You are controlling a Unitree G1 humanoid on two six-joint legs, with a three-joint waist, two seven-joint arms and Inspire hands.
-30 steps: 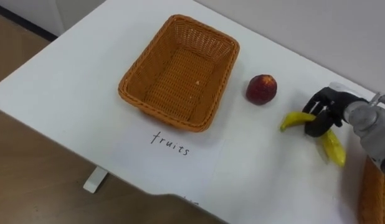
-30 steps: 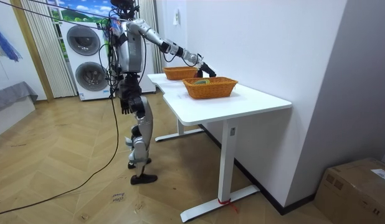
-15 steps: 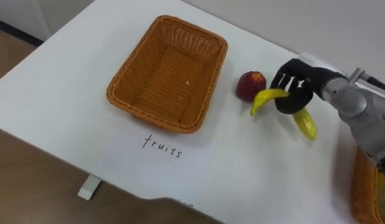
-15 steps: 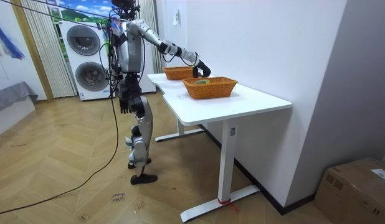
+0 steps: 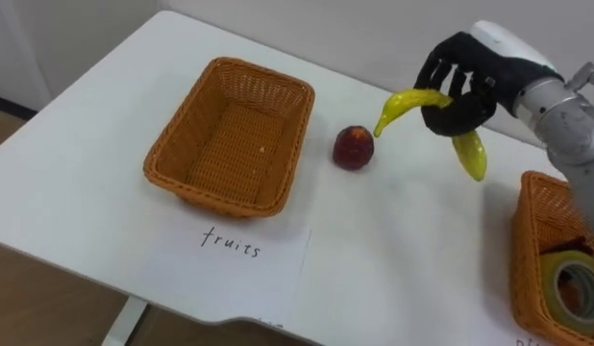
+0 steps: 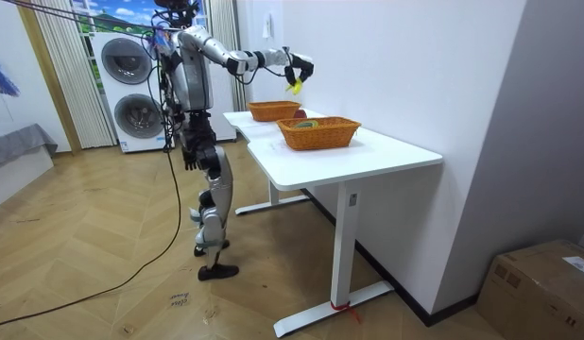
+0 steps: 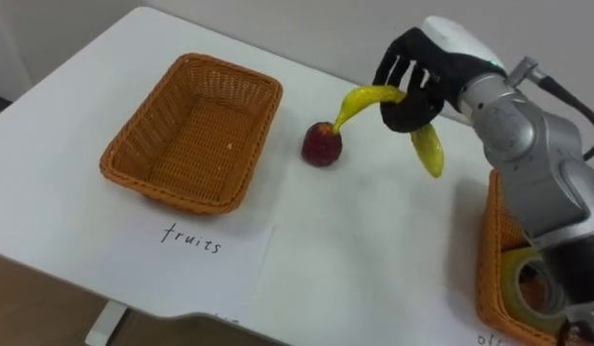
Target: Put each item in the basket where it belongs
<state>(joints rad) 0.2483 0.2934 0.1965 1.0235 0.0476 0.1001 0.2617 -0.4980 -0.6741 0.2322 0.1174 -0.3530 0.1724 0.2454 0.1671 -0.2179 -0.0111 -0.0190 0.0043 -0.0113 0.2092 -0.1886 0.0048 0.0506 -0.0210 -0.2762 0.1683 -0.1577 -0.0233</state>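
The right hand point(image 5: 458, 94), fingers curled round the banana point(image 5: 408, 99), holds it above the table point(image 5: 393, 245), right of the red fruit point(image 5: 354, 147)

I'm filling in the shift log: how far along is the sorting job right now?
Done: a tape roll already lies in the right-hand basket. In hand: the right hand is curled round a banana, held above the table beside the red fruit. Left: the left-hand basket holds nothing yet, so banana and red fruit both need to go in.
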